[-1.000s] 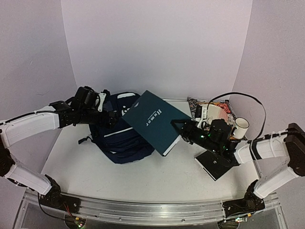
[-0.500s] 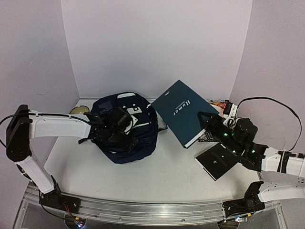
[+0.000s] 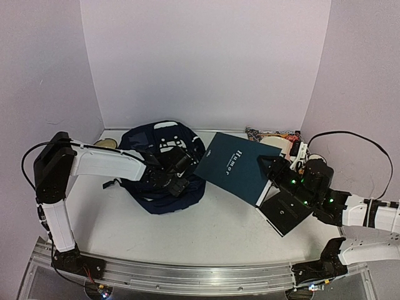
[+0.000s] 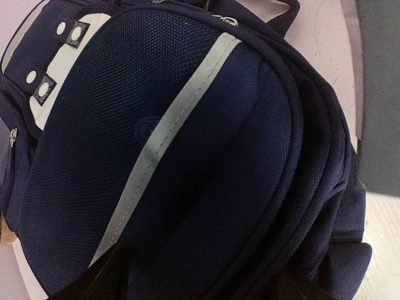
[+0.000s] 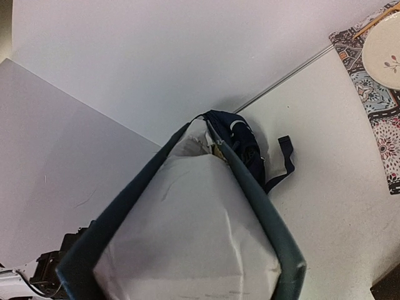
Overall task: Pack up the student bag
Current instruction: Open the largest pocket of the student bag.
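Teal book (image 3: 234, 165) has swung down and left since half a second back; its left corner now sits just beside the student bag (image 3: 156, 200) at centre frame. Right gripper (image 3: 267, 180), right of centre, clamps the book by its lower right edge. I see the left gripper (image 3: 178, 172) now further right on the bag's front, jaws apart over navy fabric; whether they pinch it, I cannot tell. Bag lies left of centre on the table (image 3: 206, 237).

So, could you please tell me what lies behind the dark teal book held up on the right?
A patterned mat with a pale plate on it lies behind the book; from above, the book hides much of both.
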`<state>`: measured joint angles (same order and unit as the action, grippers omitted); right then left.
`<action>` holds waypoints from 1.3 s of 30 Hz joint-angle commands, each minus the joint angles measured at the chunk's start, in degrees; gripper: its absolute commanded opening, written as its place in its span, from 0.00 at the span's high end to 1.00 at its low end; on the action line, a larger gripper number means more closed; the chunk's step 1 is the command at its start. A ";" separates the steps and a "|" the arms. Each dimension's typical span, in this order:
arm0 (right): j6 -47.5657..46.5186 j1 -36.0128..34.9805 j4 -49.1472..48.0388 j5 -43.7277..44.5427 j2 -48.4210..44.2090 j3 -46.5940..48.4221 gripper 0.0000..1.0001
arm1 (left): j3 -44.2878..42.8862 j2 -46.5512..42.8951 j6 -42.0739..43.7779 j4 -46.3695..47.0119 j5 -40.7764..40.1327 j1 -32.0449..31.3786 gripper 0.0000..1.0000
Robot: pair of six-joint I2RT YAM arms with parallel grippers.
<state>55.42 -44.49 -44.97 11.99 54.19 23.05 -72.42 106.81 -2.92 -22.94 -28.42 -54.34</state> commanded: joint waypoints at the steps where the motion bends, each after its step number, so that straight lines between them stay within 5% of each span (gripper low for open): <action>1: 0.79 0.10 -4.69 0.65 -2.25 0.06 0.60 | -2.49 3.23 -0.90 0.86 -2.85 0.20 0.38; 11: 3.72 0.10 -2.55 3.16 -7.60 -1.61 0.60 | -6.81 -0.03 -0.71 -1.49 -4.98 0.24 0.99; 25: 10.35 0.10 1.60 0.09 -12.09 -3.43 0.59 | -25.15 0.40 -0.09 -10.94 -11.30 1.98 1.00; 39: 15.32 0.11 -12.43 -4.25 -1.49 -3.29 0.59 | -36.68 -2.52 -8.31 -16.12 3.75 2.36 1.00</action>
<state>68.29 -44.49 -45.87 9.40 50.10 18.20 -102.49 109.45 -6.63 -42.27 -29.01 -51.35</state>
